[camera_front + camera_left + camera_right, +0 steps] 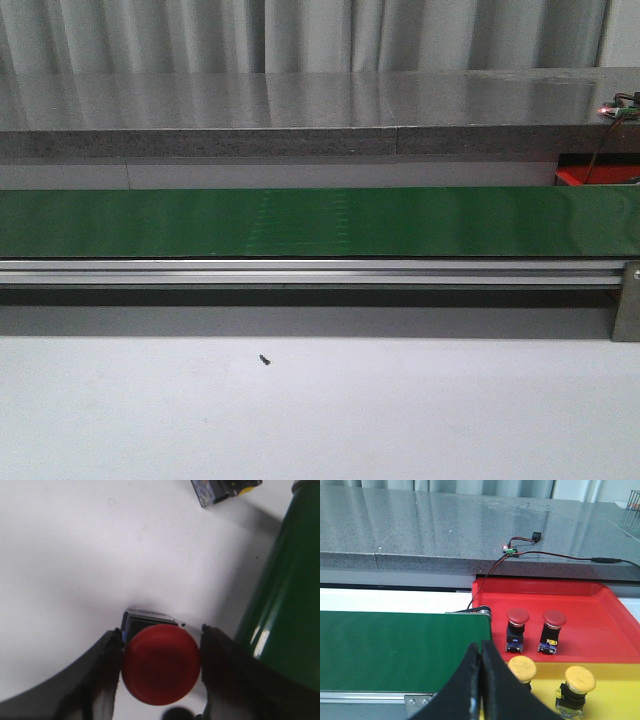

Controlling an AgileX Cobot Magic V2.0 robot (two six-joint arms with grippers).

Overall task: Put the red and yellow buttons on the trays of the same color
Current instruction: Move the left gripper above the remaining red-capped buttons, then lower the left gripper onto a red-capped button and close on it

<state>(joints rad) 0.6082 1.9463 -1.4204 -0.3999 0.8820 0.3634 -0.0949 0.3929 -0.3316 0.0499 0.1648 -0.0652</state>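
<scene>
In the left wrist view a red button [161, 666] with a dark square base stands on the white table. My left gripper [161, 630] is closing on it, one dark finger against each side of its round cap. A second button [220, 491] with a yellow part lies on its side farther off on the table. My right gripper [481, 646] is shut with nothing in it, over the end of the green belt. Beyond it the red tray [600, 605] holds two upright red buttons [517, 626] [553, 629], and the yellow tray [620, 700] holds two yellow buttons [522, 670] [580, 682]. Neither gripper shows in the front view.
The green conveyor belt [320, 222] on its aluminium rail [300, 272] runs across the front view, with a grey stone counter [300, 105] behind. A red tray corner [590, 178] shows at the right end. A small circuit board with red and black wires [512, 549] lies on the counter.
</scene>
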